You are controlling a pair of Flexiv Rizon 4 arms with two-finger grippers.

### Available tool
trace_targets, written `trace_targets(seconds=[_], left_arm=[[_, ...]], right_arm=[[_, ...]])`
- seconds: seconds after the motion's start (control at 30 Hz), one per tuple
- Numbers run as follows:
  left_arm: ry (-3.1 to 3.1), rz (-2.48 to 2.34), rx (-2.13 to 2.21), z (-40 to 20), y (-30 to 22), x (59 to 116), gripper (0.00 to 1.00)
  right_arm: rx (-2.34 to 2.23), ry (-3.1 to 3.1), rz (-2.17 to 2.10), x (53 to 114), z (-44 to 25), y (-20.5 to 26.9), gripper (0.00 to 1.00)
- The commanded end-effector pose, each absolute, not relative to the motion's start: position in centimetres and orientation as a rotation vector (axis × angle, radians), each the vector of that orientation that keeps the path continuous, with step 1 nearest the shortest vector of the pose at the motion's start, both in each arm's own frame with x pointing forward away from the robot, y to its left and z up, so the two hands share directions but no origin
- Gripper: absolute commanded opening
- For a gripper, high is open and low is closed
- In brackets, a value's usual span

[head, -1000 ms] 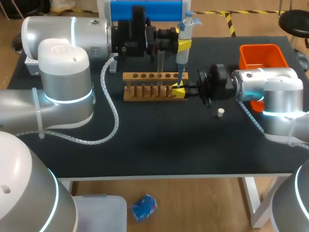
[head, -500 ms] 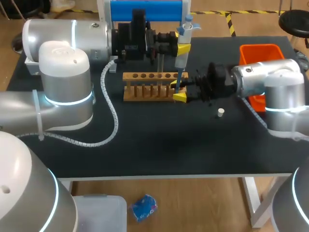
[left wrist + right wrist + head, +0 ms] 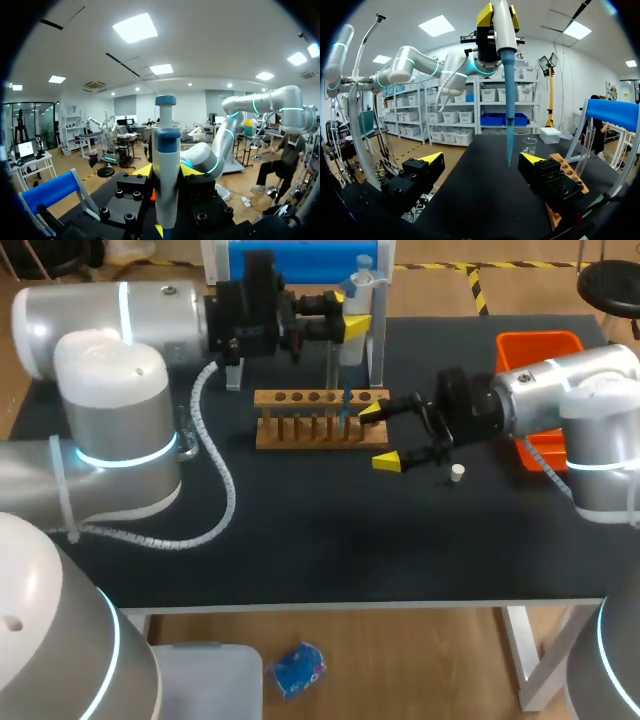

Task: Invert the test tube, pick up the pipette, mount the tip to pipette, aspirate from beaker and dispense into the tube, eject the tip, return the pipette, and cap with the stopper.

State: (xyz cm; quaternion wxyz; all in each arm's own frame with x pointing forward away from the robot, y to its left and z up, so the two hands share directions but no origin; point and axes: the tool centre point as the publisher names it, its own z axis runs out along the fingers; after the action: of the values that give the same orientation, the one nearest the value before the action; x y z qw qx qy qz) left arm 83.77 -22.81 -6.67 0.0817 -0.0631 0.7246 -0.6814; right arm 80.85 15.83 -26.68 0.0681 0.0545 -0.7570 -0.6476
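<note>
- The wooden test tube rack point(image 3: 320, 422) stands on the black desk point(image 3: 300, 540); the places below are given from it.
- The left gripper point(image 3: 350, 326) hangs above the rack's back edge, towards its right end. Its fingers point(image 3: 187, 170) are clenched on the body of the pipette point(image 3: 352, 348), which it holds upright.
- A blue tip point(image 3: 347, 400) is mounted on the pipette. It points down and ends over the rack's right-hand holes. Whether it enters a hole cannot be told.
- The right gripper point(image 3: 382, 436) sits at the rack's right end with its fingers released and spread wide. One yellow tip is near the rack's top rail and the other is well above the desk, in front of the rack's right corner.
- In the right wrist view the blue tip hangs in the gap between those spread fingers point(image 3: 532, 159), touching neither.
- A glass test tube point(image 3: 587, 142) stands upright by the rack.
- A small clear beaker point(image 3: 530, 145) sits on the desk, apart from the rack.
- The white stopper point(image 3: 457, 473) lies on the desk off the rack's right end, beyond the right gripper.
- An orange bin point(image 3: 540, 352) stands well right of the rack.
</note>
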Motion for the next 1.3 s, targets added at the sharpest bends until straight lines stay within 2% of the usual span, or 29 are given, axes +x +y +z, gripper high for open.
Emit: trace_targets(seconds=[0.03, 0.63, 0.97, 1.3], left_arm=[[2.124, -2.035, -0.222, -6.6, -19.8, 81.8, 0.0], [2.124, -2.035, -0.222, -6.6, -19.8, 81.8, 0.0], [2.082, -2.045, -0.25, -6.4, -11.4, 82.6, 0.0], [2.045, -1.993, -0.251, -6.9, -5.0, 84.4, 0.0]], right_arm=[[0.161, -2.293, -1.94, 80.6, -26.3, 15.5, 1.0], [0.161, -2.293, -1.94, 80.6, -26.3, 15.5, 1.0], [0.073, -2.483, -1.887, 81.5, -28.0, 19.2, 1.0], [0.034, -2.604, -1.829, 81.1, -29.5, 25.0, 1.0]])
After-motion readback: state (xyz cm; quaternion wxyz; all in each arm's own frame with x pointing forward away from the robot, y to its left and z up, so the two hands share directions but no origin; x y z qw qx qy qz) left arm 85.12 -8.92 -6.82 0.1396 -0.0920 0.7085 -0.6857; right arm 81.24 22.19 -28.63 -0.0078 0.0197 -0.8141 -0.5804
